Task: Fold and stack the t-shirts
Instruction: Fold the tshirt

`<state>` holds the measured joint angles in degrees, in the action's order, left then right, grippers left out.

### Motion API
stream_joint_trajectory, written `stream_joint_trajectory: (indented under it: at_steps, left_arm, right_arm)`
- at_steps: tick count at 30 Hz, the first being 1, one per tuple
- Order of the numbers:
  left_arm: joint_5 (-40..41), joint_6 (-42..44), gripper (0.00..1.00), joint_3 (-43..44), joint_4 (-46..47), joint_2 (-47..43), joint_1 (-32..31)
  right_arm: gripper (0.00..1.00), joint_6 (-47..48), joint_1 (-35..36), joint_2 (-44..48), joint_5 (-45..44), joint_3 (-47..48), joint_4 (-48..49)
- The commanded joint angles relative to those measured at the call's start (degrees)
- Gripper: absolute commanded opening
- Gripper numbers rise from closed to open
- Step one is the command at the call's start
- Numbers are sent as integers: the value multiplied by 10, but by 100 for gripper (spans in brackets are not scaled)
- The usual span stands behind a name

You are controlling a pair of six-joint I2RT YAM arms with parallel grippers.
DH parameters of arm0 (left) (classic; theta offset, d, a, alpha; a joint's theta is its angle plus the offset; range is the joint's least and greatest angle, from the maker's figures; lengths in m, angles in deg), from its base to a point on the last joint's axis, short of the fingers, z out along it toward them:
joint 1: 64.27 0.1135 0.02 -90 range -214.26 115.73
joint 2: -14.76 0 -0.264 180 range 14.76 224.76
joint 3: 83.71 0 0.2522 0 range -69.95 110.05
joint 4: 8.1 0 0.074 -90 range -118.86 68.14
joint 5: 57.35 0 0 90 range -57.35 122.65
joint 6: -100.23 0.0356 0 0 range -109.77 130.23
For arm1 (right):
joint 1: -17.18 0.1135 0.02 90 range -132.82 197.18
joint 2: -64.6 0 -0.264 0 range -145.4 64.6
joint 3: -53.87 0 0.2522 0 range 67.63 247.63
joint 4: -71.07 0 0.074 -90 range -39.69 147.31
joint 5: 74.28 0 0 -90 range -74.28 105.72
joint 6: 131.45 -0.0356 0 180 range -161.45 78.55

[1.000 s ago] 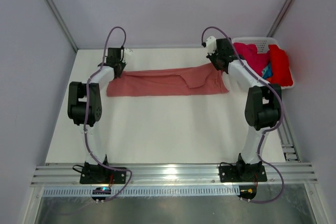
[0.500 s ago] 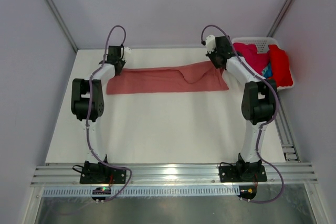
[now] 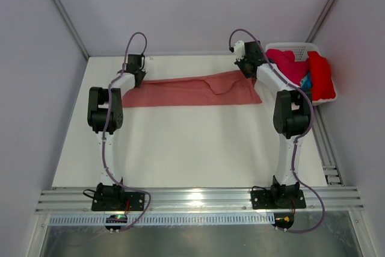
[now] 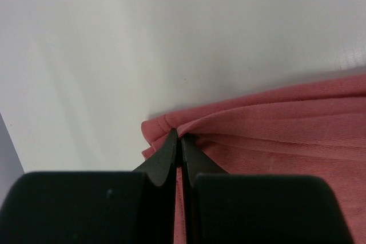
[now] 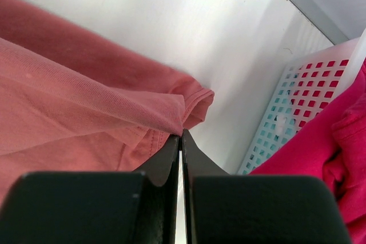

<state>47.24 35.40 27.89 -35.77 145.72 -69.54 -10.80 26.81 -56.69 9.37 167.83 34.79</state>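
Holds one salmon t-shirt by both ends, drawn out into a long band across the far part of the white table.

Pinches the left end in the left fingers, pressed tight together on a bunched corner of the cloth. Fans out in soft pleats to the right of those tips and down beneath them. Leaves bare table ahead of the tips and to their left.

Pinches the other end in the right fingers, likewise clamped shut on a hemmed fold. Spreads mostly to the left of those tips, with a small rolled hem just ahead and slightly to the right. Cannot tell from this close view how much cloth sits between the pads.

Runs almost straight from one set of fingers to the other, widening toward the right ones and showing a loose curved wrinkle near them. Seems to rest on the table along its length.

Stands just to the right of the right fingers, past a strip of bare table: a white plastic basket with a lattice wall. Holds a heaped magenta t-shirt on the side nearest those fingers, a bright red t-shirt farther right, and a scrap of blue cloth between the two.
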Motion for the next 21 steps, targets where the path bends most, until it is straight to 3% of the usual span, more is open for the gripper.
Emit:
stream_joint_trajectory:
  at_steps: [1, 3, 4, 5, 7, 8, 11, 13, 14, 21]
  left_arm:
    - [20, 3, 0, 26, 28, 4, 4]
    - [28, 5, 11, 29, 33, 5, 2]
    - [30, 8, 24, 31, 35, 8, 2]
    - [39, 9, 64, 34, 35, 11, 1]
    - [48, 8, 94, 39, 35, 19, 0]
    - [54, 13, 99, 47, 32, 24, -1]
    - [59, 14, 99, 53, 30, 35, -3]
    - [62, 13, 99, 53, 31, 37, -7]
    - [64, 10, 99, 53, 33, 36, -8]
    - [92, 10, 99, 55, 34, 17, -19]
  right_arm:
    - [3, -2, -5, -13, -16, 30, 8]
    - [3, -4, -5, -24, -30, 32, 11]
    - [3, -4, -5, -27, -32, 32, 13]
    - [3, -3, -6, -30, -33, 32, 7]
    - [6, -3, -6, -39, -37, 37, 0]
    - [22, -3, -5, -41, -38, 39, -15]
    - [68, -3, -3, -52, -34, 51, -53]
    - [83, -6, -4, -47, -40, 40, -59]
    - [99, -9, -5, -40, -42, 31, -51]
    - [100, -16, -3, 11, -41, 5, -16]
